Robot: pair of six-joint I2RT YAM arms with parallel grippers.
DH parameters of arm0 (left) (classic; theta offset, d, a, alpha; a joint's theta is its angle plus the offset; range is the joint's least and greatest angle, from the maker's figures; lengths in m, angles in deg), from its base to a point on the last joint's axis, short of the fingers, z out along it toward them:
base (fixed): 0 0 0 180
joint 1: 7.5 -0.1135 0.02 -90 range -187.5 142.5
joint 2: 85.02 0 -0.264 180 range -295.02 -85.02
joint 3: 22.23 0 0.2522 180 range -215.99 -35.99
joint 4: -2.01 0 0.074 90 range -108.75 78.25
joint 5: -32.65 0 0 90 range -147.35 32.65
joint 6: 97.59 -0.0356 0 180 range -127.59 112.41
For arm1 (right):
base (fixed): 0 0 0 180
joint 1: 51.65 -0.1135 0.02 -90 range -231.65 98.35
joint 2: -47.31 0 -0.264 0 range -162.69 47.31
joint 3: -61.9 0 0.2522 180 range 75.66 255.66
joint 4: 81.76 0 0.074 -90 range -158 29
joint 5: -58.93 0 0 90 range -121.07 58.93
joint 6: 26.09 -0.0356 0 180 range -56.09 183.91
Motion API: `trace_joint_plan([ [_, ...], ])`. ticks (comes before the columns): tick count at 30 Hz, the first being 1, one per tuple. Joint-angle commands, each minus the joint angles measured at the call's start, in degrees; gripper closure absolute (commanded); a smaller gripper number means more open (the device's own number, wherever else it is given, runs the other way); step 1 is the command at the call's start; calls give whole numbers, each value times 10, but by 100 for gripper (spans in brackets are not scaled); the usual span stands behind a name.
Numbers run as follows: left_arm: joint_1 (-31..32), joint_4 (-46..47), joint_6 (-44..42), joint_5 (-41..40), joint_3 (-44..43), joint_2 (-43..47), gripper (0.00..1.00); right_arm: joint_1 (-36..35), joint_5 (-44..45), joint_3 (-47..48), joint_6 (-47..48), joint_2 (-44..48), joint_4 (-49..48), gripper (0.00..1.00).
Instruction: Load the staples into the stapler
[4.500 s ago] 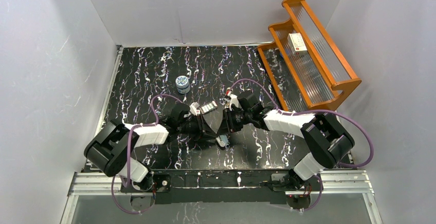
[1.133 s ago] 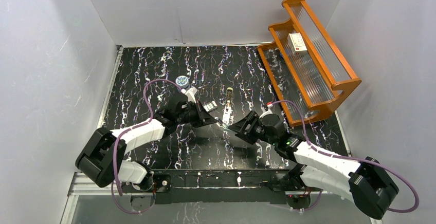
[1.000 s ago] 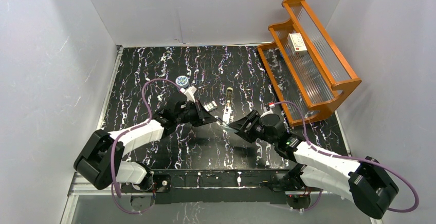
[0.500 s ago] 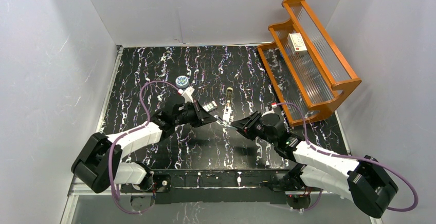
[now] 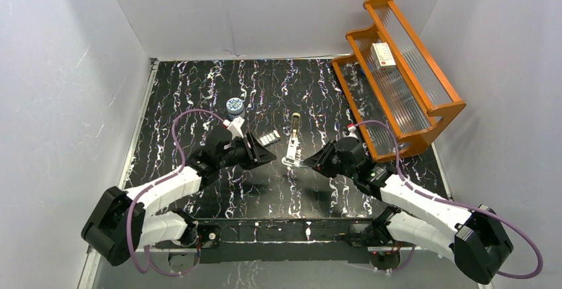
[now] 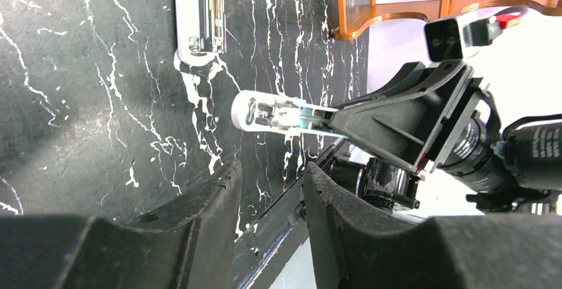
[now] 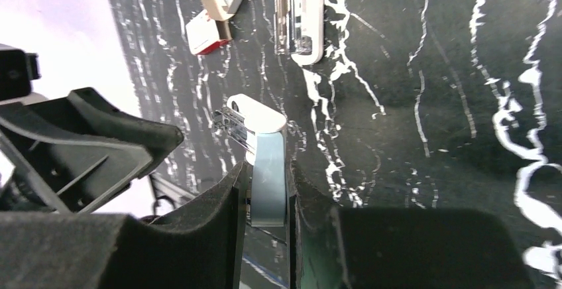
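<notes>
One white box on wooden rack — staples near stapler.

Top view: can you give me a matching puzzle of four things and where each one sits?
1 white box
2 round tin
3 light blue stapler
4 cream stapler

A in the right gripper
B on the wooden rack
C on the table, right of the staples
D on the table, left of the staples

Pairs: 1-B, 2-D, 3-A, 4-C
</notes>
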Motion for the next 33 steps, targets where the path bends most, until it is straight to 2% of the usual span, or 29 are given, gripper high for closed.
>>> trace_joint_plan([
  [1,-4,-20,-4,-31,19,50,61,21,-1,73,130,-12,106,76],
  [3,-4,-41,-15,-47,18,69,58,45,-26,105,187,-22,137,76],
  [8,-7,-94,-51,-70,3,93,54,123,-170,180,371,-83,210,72],
  [13,-9,-152,-92,-101,-29,103,49,137,-247,276,530,-178,313,70],
  [21,-11,-216,-130,-145,-67,134,43,141,-363,370,729,-302,386,69],
  [25,-11,-232,-132,-158,-65,146,40,141,-365,402,781,-320,382,69],
  [30,-12,-232,-129,-147,-60,138,38,141,-361,452,857,-385,453,69],
  [33,-12,-230,-130,-143,-62,127,38,142,-355,466,905,-417,486,72],
])
